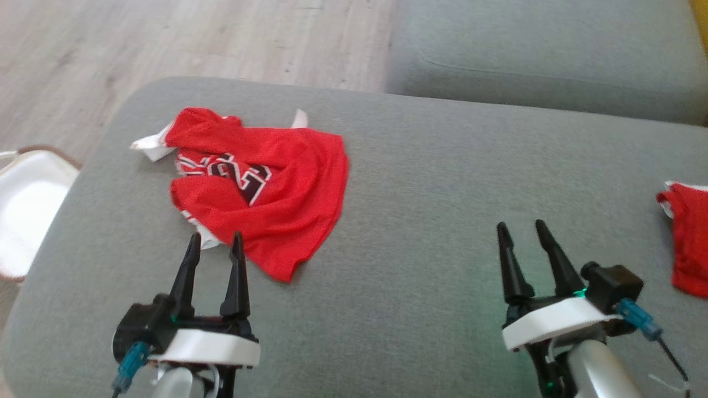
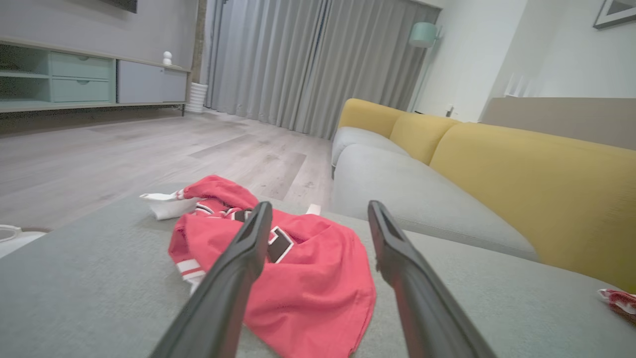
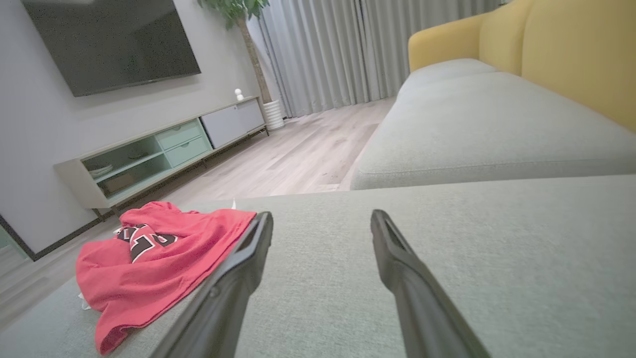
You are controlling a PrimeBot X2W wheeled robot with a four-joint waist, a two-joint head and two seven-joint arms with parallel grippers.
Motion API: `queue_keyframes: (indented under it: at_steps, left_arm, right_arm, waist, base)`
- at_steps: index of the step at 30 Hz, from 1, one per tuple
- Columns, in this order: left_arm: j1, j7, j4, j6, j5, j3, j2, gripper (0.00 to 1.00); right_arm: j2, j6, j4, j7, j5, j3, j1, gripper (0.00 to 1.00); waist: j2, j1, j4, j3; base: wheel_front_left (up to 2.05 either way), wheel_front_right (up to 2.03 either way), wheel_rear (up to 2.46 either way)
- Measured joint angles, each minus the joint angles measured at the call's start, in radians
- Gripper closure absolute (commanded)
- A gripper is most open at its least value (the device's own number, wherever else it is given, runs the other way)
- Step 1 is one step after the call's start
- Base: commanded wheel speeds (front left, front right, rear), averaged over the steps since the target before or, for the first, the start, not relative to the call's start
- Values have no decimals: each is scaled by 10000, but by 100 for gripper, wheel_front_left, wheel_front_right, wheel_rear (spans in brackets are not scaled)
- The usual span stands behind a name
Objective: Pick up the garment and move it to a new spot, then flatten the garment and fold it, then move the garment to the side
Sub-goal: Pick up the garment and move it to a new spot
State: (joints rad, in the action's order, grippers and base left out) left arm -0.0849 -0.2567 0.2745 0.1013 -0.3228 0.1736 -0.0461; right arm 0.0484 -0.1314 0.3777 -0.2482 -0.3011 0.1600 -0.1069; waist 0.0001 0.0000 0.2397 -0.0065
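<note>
In the head view, a white round object [image 1: 25, 213] is sitting beyond the left edge of the grey cushion [image 1: 420, 182], at 9 o'clock from the cushion's middle. The cushion's rounded left corner is curving away at 10 o'clock, and the wooden floor [image 1: 166, 38] is showing behind it.

The red garment [image 1: 265, 188] is lying crumpled on the left part of the cushion, at 10 o'clock from the middle. Its white trim is reaching near the left edge but not over it.

The left gripper [image 1: 215, 237] is pointing toward 12 o'clock at the lower left. Its 2 fingers are standing wide apart and holding nothing. The tips are overlapping the garment's near edge, at 7 o'clock of the cloth; I cannot tell whether they are touching it.

Between the 2 grippers a broad bare stretch of cushion is lying open, running toward 12 o'clock up to the far edge. There the grey sofa seat [image 1: 542, 50] is adjoining at 1 o'clock.

The right gripper [image 1: 520, 225] is leaning slightly toward 11 o'clock at the lower right. Its fingers are also spread wide and empty, over bare cushion.

A second red cloth [image 1: 688, 243] is lying at 3 o'clock, cut by the right border and apart from the right gripper.
</note>
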Motion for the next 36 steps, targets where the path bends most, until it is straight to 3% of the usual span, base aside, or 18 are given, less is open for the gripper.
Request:
queue_keyframes:
  at_steps: [9, 18, 22, 28, 36]
  left_arm:
    - [333, 0, 29, -100, 92, -134, -6, 0]
    - [132, 0, 144, -73, 518, -510, -29, 0]
    - [-771, 0, 780, 42, 765, -610, -201, 0]
    - [-2725, 259, 2176, 203, 968, -240, -1009, 0]
    - [-5331, 2023, 4439, 236, 1461, 639, -1751, 0]
  right_arm:
    - [-4, -2, 0, 2, -295, 577, 384, 0]
    - [-4, 0, -42, 2, -255, 445, 347, 0]
    - [-4, -2, -82, 2, -59, 176, 243, 0]
    - [-2, -2, -222, 0, 140, -232, -283, 0]
    - [2, 0, -370, 0, 299, -424, -760, 0]
  waist:
    - [0, -1, 634, -145]
    - [0, 0, 482, 315]
    - [0, 1, 274, 715]
    - [0, 2, -93, 1418]
    - [-1, 2, -567, 2316]
  base:
    - [0, 0, 0]
    - [0, 0, 0]
    - [0, 0, 0]
    - [0, 0, 0]
    - [0, 0, 0]
